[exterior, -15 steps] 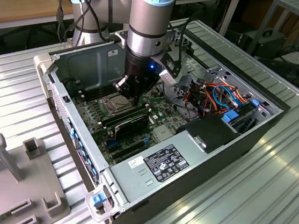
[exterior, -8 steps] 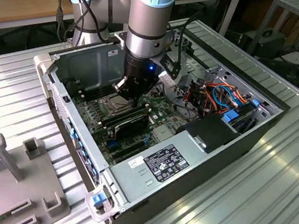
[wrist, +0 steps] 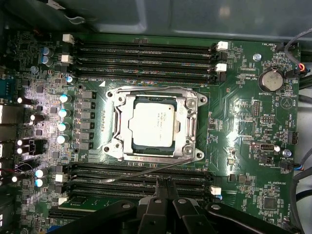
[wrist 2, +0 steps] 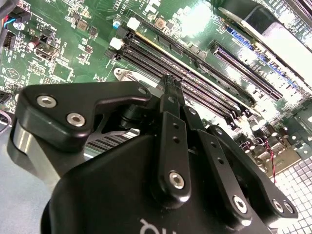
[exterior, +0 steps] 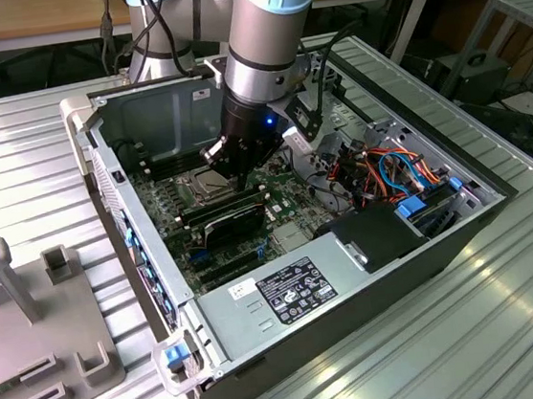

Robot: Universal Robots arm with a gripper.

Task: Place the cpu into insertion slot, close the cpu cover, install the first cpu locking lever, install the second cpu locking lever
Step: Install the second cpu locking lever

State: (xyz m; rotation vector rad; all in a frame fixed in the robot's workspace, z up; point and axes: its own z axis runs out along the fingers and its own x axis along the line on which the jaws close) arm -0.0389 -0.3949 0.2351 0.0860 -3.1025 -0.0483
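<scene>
The cpu (wrist: 155,122), a silver square chip, lies flat in the insertion slot (wrist: 113,146) on the green board. The cpu cover (wrist: 187,124), a metal frame with a square window, is down around it. One thin wire locking lever (wrist: 141,170) slants loose from the socket's corner across the black memory slots. My gripper (wrist: 164,183) is shut, with its tips just short of that lever and nothing visibly between them. The second wrist view has the gripper (wrist 2: 171,80) above the long slots. From the exterior view the gripper (exterior: 229,170) hangs beside the cpu (exterior: 209,183).
Long black memory slots (wrist: 146,56) flank the socket on both sides. A black expansion card (exterior: 235,222) sits close to the gripper. The case walls (exterior: 99,170), a power supply (exterior: 287,293) and cable bundles (exterior: 398,170) hem in the board. A grey fixture (exterior: 29,313) rests on the table.
</scene>
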